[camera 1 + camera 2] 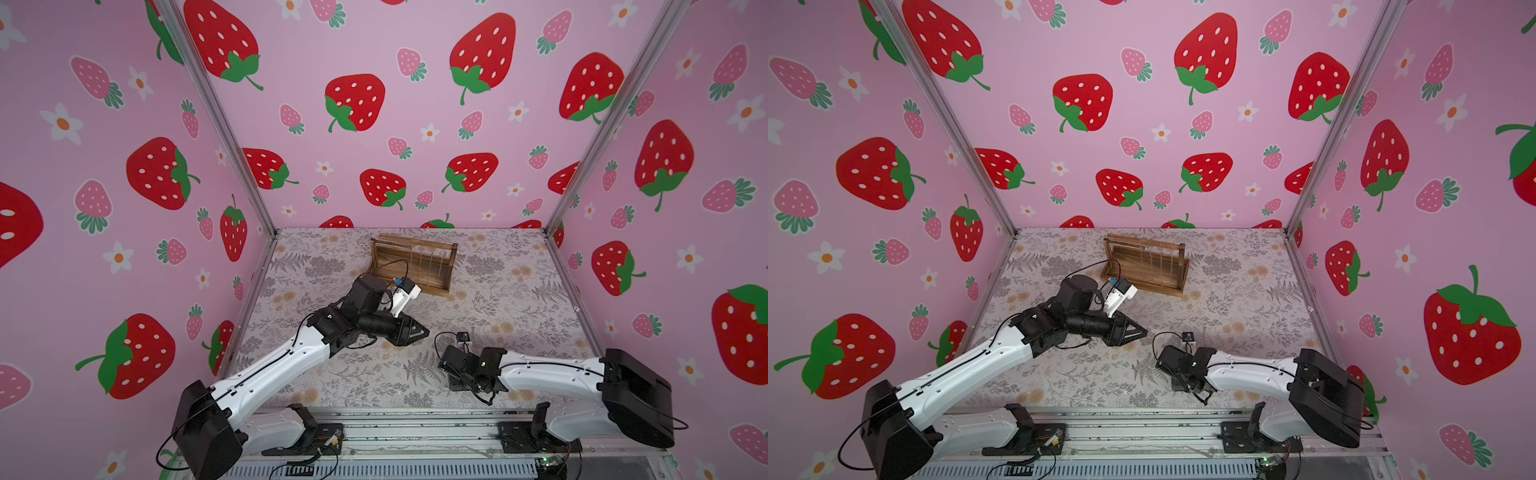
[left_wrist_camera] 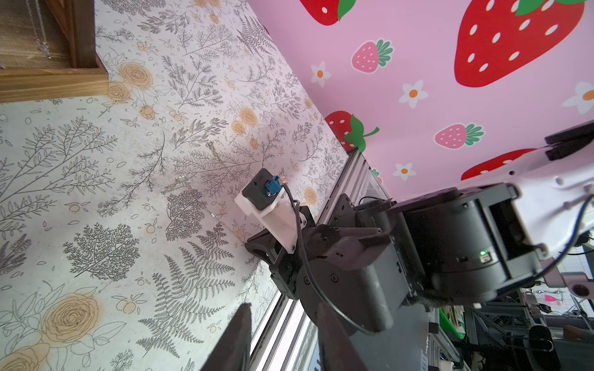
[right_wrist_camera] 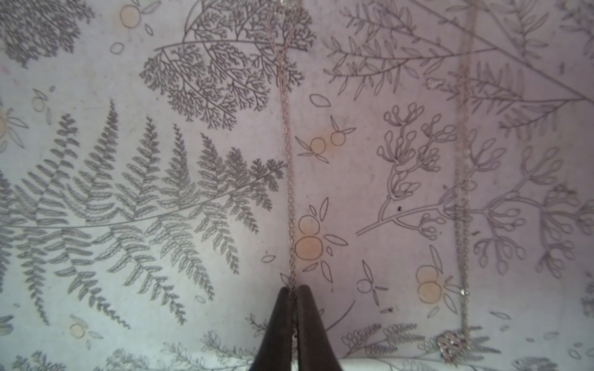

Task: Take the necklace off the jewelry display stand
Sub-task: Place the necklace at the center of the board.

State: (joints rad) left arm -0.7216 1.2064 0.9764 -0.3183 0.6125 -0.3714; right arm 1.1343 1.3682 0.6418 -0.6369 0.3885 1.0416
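Necklace [image 3: 291, 192] chain, thin and silvery, lies stretched out on the floral cloth [image 1: 519, 332], and the right gripper [image 3: 293, 290] has its two dark fingers pressed together on one end of it, with no gap showing beyond the links themselves. From the fingertips the strand runs straight ahead, in line with the fingers, so its long axis points directly away from that gripper. A second strand lies beside it and roughly parallel, well apart, ending in a small bunched cluster of links or a pendant. I take both for one looped necklace, though the join is out of view. In both top views the right arm sits right of centre in the lower half of the frame, its wrist tipped down onto the cloth, and the chain is too fine to make out there. The jewelry display stand [image 1: 415, 266] stands just below the centre of the frame, up and to the left of the right gripper and clearly apart from it, with several fine chains hanging from its top bar. The left gripper [image 1: 417, 331] hovers at mid-frame between the two, nearer the stand, its fingers partly spread and holding nothing. Judging by this, the gripped necklace is already clear of the stand, and the right arm is the one placed to deal with it.
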